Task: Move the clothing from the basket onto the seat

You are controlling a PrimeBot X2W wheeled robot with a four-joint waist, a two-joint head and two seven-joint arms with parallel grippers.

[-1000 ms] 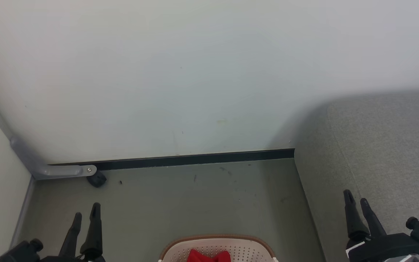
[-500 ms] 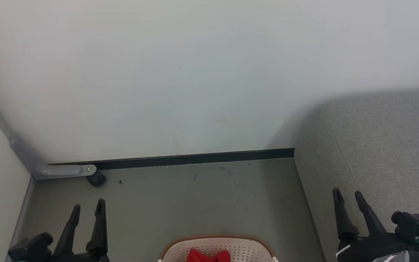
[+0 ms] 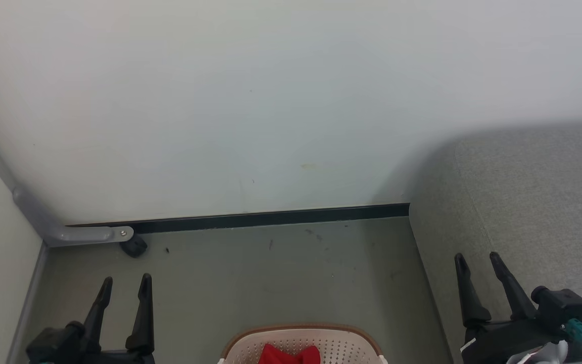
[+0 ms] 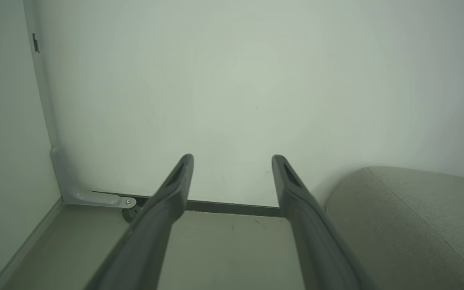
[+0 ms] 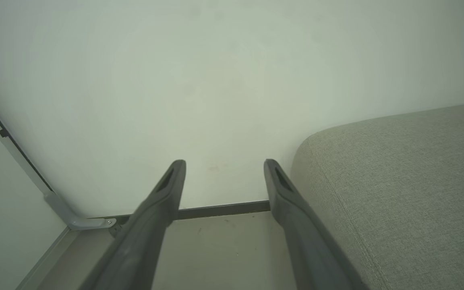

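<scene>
Basket [image 3: 342, 348], cream-white with a brown rim, sits on the grey-green floor [image 3: 281, 283] at the bottom edge of the head view, cut off by the frame. Inside it lies bright red clothing [image 3: 289, 355], bunched against the perforated far wall; how much more the basket holds cannot be told. The left gripper [image 3: 126, 278] hovers over the floor to the basket's left, its two dark fingers spread wide and holding nothing. The right gripper [image 3: 476, 255] hangs just as wide and empty to the basket's right, over the front edge of the grey seat [image 3: 538, 202], which is bare where it shows. A pale wall [image 3: 271, 101] with a dark skirting strip [image 3: 271, 220] and a grey metal bracket [image 3: 84, 235] closes the corner beyond. The left wrist view looks between parted fingers [image 4: 163, 209] at floor and wall, with the seat's rounded corner at lower right. The right wrist view shows that arm's fingers [image 5: 296, 217] equally far apart and gripping nothing, the seat just beside the right-hand one.
</scene>
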